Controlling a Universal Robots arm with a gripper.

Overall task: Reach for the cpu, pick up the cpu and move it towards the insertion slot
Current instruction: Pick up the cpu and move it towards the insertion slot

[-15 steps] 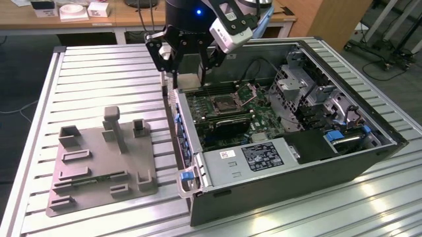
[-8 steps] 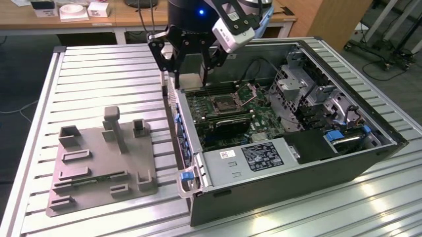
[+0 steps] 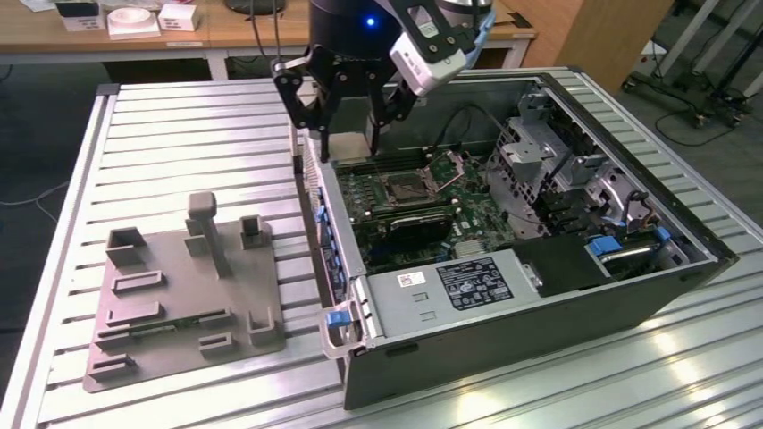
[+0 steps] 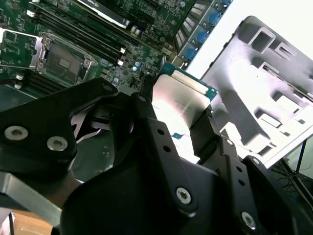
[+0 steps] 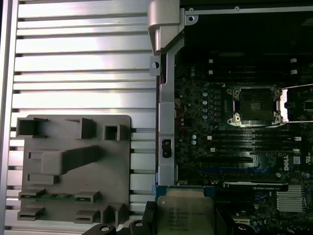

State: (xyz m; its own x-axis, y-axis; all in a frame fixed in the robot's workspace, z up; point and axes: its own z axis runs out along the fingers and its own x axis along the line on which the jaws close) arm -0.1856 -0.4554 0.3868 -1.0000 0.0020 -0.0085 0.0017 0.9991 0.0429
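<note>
Your gripper (image 4: 178,122) has its black fingers (image 4: 205,129) closed part-way onto the cpu (image 4: 178,100), pinching the silvery square chip by its edges; in the first wrist view the same chip (image 5: 186,215) sits between the finger tips. In the exterior view the gripper (image 3: 346,134) hangs over the open computer case (image 3: 573,295), by the wall on the exterior view's left. The insertion slot (image 3: 406,186) lies on the green board apart from the held chip, its metal flap (image 3: 453,168) tilted up. The case rests on a ribbed metal table (image 3: 179,152), with wooden desks behind. The grey plastic tray (image 3: 179,295) sits beside the case. The first wrist view shows a green strip (image 5: 56,196) lying in the tray.
</note>
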